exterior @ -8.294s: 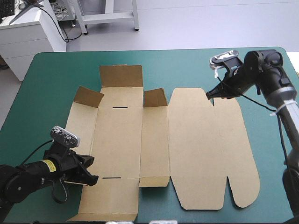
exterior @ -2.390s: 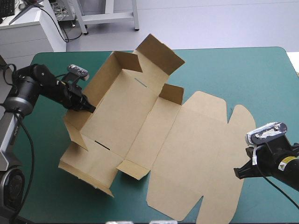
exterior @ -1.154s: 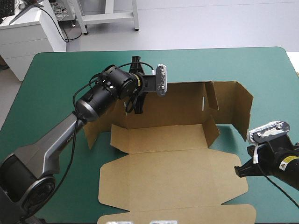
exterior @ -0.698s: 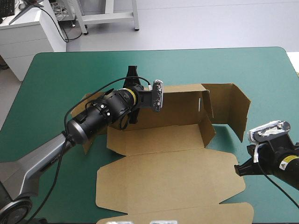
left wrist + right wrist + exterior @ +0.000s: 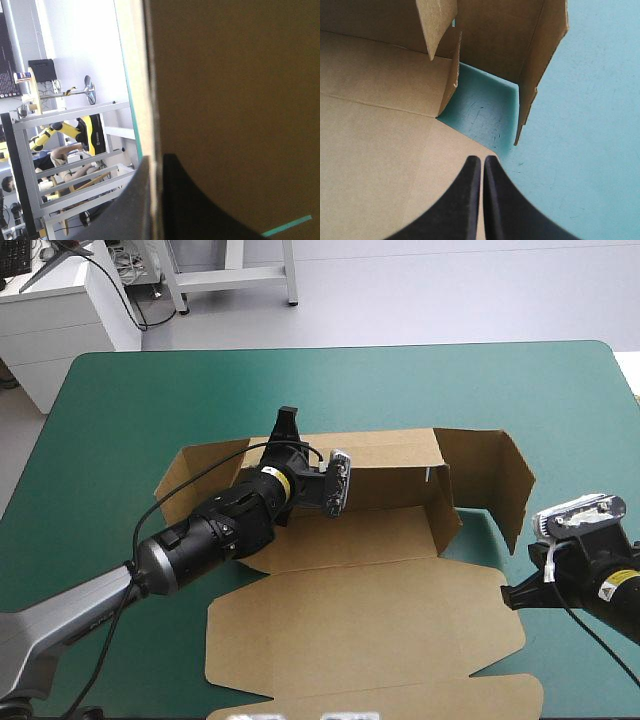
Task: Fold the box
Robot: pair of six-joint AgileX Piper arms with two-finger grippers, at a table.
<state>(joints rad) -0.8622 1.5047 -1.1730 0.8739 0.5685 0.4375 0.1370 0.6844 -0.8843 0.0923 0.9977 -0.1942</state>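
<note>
Right, nearest me the box (image 5: 365, 615) lies in the middle of the surface (image 5: 130, 400) with its lid flat toward the near edge, long axis running left to right. My right gripper (image 5: 508, 597) sits at the lid's right edge, jaws closed together on nothing I can see. Farther on, the left gripper (image 5: 287, 426) pinches the raised far wall (image 5: 390, 455), so I judge it the arm placed to work that wall.

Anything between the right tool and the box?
Nothing visible. The right tool, shut, sits at the flat lid's edge of the box, bare teal-green cover beside it. The left tool grips the back wall.
</note>
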